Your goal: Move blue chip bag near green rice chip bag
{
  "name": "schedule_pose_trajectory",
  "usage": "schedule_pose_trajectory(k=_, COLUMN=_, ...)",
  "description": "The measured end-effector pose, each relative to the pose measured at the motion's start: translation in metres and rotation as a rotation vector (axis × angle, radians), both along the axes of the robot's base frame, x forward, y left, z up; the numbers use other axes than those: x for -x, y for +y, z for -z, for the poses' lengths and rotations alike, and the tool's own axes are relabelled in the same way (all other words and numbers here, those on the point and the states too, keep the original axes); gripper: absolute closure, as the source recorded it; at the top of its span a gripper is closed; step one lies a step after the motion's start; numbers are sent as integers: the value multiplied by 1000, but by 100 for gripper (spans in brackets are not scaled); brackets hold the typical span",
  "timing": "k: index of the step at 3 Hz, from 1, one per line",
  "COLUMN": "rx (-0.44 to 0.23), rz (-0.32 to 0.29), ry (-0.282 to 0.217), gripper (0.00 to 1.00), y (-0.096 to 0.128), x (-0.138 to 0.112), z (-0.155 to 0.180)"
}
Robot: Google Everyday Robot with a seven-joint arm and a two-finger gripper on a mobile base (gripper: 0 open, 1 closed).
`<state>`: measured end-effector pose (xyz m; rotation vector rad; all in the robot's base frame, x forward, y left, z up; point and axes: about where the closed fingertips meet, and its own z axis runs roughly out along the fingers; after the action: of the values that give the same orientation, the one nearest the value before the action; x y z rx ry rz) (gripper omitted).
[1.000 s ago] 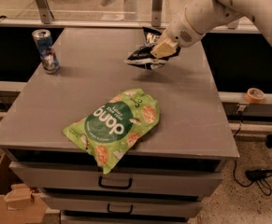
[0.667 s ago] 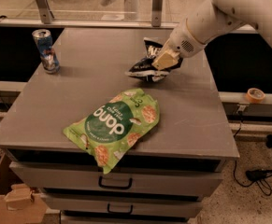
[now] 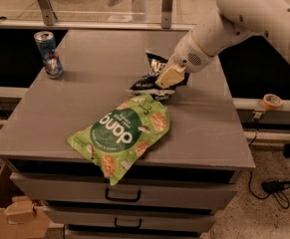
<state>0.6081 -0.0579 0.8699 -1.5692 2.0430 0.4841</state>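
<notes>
Blue chip bag (image 3: 147, 81) being released by tool (image 3: 167, 78), low over bench (image 3: 84, 73), just behind green rice chip bag (image 3: 122, 133) far corner.

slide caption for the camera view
Gripper is letting go of the blue chip bag at the far end of the green rice chip bag on the table, a can standing far left.

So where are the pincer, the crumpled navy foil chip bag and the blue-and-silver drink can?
Crumpled navy chip bag (image 3: 144, 83): camera view, lower left part.
Pincer (image 3: 165, 82): camera view, fingertips, letting go of that bag.
Blue-and-silver drink can (image 3: 50, 59): camera view, side.
</notes>
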Motion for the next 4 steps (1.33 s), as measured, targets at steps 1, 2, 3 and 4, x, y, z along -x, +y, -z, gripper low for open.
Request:
schedule_pose_trajectory(k=1, rx=6, rz=-12, ry=18, gripper=12, y=4, x=2, z=3)
schedule_pose_trajectory(k=2, rx=16, rz=-4, ry=10, gripper=0, y=0, x=-3, z=1)
schedule_pose_trajectory(k=3, rx=28, rz=48, ry=-64, gripper=0, y=-19, x=-24, z=-17)
schedule_pose_trajectory(k=4, rx=36, rz=150, ry=-202, gripper=0, y=-60, x=-58, z=-58)
